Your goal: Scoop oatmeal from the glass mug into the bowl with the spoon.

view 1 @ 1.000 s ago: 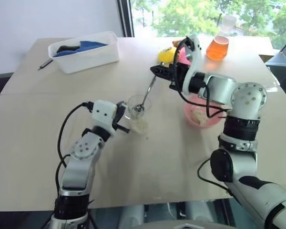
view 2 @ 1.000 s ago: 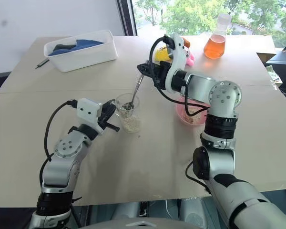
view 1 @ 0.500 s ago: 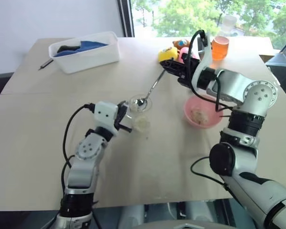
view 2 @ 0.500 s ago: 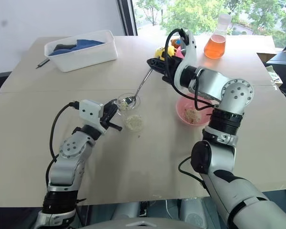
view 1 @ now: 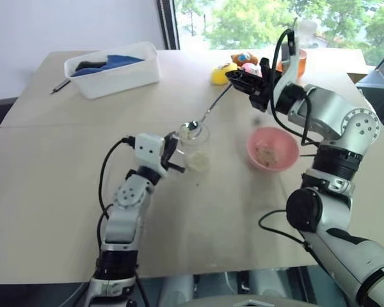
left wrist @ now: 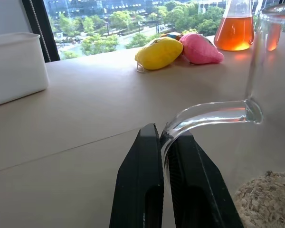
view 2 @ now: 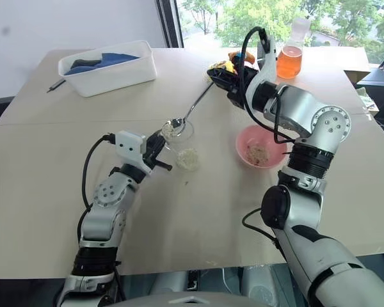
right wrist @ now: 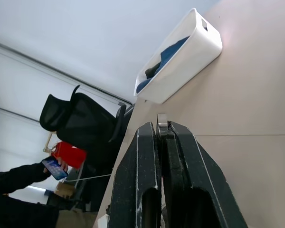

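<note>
The glass mug [view 1: 196, 151] stands at the table's middle with oatmeal [left wrist: 263, 198] heaped in its bottom. My left gripper [view 1: 172, 155] is shut on the mug's clear handle [left wrist: 213, 114]. The spoon [view 1: 211, 107] slants up to the right; its small bowl [view 2: 173, 127] carries pale flakes just above the mug's rim. My right gripper [view 1: 235, 77] is shut on the end of the spoon's handle [right wrist: 161, 118]. To the right of the mug, the pink bowl [view 1: 255, 142] holds a little oatmeal [view 1: 267, 153].
At the back left stands a white tub [view 1: 112, 71] with dark and blue items, and a dark pen [view 1: 61, 85] lies beside it. Yellow and pink toys [left wrist: 159, 51] and a flask of orange liquid [view 2: 289, 59] sit at the back. Beyond the table, a person's hand [right wrist: 54, 167] holds a phone.
My right gripper moved up and to the right, drawing the spoon out of the mug until its bowl is at the rim. The left gripper kept its hold on the handle.
</note>
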{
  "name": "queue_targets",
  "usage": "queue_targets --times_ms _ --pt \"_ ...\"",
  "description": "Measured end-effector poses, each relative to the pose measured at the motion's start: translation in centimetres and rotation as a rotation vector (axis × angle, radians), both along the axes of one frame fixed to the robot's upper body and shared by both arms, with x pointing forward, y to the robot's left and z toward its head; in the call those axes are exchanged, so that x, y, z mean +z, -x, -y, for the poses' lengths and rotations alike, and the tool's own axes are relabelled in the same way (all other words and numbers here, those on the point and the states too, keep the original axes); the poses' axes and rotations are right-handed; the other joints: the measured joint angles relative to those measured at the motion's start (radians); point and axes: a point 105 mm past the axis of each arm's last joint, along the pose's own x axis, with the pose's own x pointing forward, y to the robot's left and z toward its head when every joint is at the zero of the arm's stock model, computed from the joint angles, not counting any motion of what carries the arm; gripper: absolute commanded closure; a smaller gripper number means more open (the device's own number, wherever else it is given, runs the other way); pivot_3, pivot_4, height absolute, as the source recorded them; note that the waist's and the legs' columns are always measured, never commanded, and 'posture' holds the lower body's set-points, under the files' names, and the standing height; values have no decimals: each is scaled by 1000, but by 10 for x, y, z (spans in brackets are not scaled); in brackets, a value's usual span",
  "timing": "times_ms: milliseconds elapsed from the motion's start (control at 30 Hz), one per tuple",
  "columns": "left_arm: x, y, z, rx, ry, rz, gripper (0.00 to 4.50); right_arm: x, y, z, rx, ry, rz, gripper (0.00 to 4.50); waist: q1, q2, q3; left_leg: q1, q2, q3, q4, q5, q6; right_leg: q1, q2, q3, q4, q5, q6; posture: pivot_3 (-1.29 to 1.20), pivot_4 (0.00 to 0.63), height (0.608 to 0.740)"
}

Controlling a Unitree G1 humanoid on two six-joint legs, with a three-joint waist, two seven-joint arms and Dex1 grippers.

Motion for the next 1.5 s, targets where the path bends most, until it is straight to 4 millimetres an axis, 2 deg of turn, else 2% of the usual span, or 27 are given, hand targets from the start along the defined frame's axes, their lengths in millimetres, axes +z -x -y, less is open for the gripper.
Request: queue_targets --times_ms 400,700,933,1167,1500 --pt "2 -6 3 -21 45 9 4357 -8 -1 3 -20 -26 -32 4500 0 0 0 0 0 0 0 0 0 0 0 0 0 0 0 0 150 740" --pt "4 -5 5 -35 49 20 4357 -4 -2 9 -43 -77 -54 4500 0 0 0 0 0 0 0 0 0 0 0 0 0 0 0 0 150 740" --pt "2 -7 6 -49 45 12 4357 -12 -4 23 -76 -136 -94 4500 2 0 0 0 0 0 0 0 0 0 0 0 0 0 0 0 150 740" --pt "3 -11 8 -65 42 10 4357 1 -4 52 -128 -224 -81 4500 4 0 0 0 0 0 0 0 0 0 0 0 0 0 0 0 150 740" --pt "-1 -13 13 -99 35 5 4357 -12 0 106 -335 -213 -99 4500 7 0 0 0 0 0 0 0 0 0 0 0 -1 0 0 0 150 740"
